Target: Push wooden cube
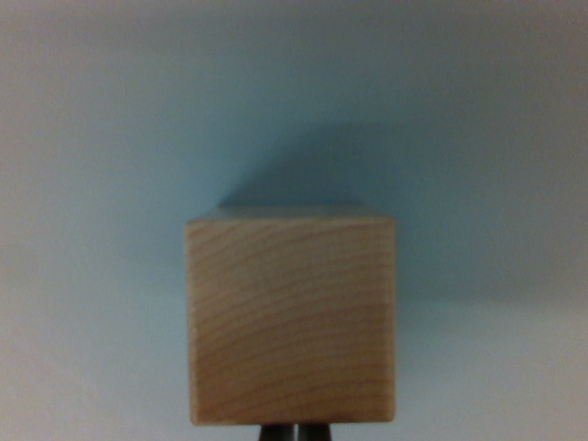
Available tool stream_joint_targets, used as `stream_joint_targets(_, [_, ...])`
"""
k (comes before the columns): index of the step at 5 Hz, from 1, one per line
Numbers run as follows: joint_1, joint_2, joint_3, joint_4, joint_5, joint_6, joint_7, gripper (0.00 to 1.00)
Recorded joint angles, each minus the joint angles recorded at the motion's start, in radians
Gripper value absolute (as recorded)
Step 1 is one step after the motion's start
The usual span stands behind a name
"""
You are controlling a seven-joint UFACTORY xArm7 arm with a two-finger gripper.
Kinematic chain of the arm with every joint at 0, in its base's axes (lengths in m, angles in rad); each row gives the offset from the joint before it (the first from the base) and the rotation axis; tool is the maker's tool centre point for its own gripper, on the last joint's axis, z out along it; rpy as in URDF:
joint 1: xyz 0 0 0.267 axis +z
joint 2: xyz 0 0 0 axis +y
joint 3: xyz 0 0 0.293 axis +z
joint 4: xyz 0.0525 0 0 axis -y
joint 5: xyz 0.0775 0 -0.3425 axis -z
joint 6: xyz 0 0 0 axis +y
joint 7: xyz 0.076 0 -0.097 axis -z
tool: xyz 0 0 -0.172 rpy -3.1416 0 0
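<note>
Wooden cube (292, 322): we find it upright on the pale surface (92, 138), one flat face toward us, no long axis. Gripper (295, 432) fingertips together, just beneath its lower edge.

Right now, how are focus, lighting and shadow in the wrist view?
Wrist view: soft throughout, though grain on the wooden cube is readable; its shadow falls up and to the view's right on the surface; even bluish light, no glare; the gripper barely shows.

the wooden cube (292, 320) sits low and centred in the wrist view, pale with curved grain lines, one broad face square to the camera.
</note>
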Motion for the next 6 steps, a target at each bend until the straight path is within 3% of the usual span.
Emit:
stream_joint_targets(1, [-0.0001, 0.025, -0.001, 0.04, -0.0006, 0.016, -0.001, 1.0])
stream_joint_targets(2, [-0.0001, 0.025, -0.001, 0.04, -0.0006, 0.016, -0.001, 1.0])
stream_joint_targets(3, [-0.0001, 0.047, -0.002, 0.076, -0.0012, 0.029, -0.002, 1.0])
stream_joint_targets(4, [-0.0001, 0.047, -0.002, 0.076, -0.0012, 0.029, -0.002, 1.0])
stream_joint_targets(5, [-0.0002, 0.065, -0.002, 0.106, -0.0017, 0.041, -0.003, 1.0])
stream_joint_targets(6, [-0.0002, 0.065, -0.002, 0.106, -0.0017, 0.041, -0.003, 1.0])
